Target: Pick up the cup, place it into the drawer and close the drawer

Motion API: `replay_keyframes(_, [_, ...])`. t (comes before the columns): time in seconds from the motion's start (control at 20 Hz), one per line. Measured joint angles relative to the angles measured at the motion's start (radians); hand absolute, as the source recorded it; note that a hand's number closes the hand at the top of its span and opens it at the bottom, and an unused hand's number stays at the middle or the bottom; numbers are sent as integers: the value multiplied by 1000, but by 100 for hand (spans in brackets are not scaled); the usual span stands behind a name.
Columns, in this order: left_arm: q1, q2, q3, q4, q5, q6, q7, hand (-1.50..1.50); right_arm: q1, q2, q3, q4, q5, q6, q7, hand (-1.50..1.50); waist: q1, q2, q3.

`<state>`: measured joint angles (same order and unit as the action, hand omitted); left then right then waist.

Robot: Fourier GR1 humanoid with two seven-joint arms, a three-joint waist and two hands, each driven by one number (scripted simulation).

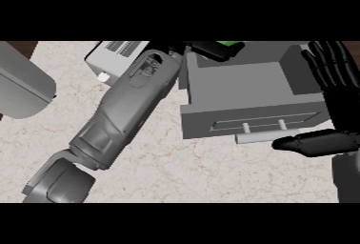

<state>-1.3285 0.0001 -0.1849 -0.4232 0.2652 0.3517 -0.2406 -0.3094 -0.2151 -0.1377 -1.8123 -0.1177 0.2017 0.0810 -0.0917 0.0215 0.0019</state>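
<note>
Head view: my left hand [211, 49] curls around the green cup [228, 45] over the open drawer's [246, 86] back corner, right hand [330, 71] open beside it; I judge it light, rigid, best gripped round the wall

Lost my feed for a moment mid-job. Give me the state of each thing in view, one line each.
Drawer: pulled open, its handle facing the robot.
Cup: green, at the drawer's back left corner, mostly hidden by the left robot hand.
Left robot hand: over the drawer's back corner, fingers curled round the cup.
Right robot hand: open, fingers straight, beside the drawer's right end, thumb near the handle.
</note>
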Motion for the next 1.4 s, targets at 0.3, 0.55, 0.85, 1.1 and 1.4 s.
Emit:
replay_keyframes(0.3, [-12, 0, -100, 92, 27, -62, 43, 150, -45, 0, 13, 18, -10, 15, -3, -150, -48, 14, 1])
replay_keyframes(0.55, [13, 0, -161, 112, 56, -74, 36, -150, -73, 5, 33, 21, -20, 27, 8, -150, -85, 22, 0])
replay_keyframes(0.85, [63, 0, -158, 69, 156, -79, -38, -150, -96, 23, 80, 35, -91, 102, 4, 150, -111, 31, 0])
replay_keyframes(1.1, [72, 0, -132, 21, 249, -112, -120, -150, -101, 18, 160, 33, -182, 230, 28, 150, -103, 27, -2])
replay_keyframes(1.4, [59, 0, -101, 9, 331, -67, -202, -150, -85, -85, 263, 30, -170, 383, 117, -150, -71, 13, -2])
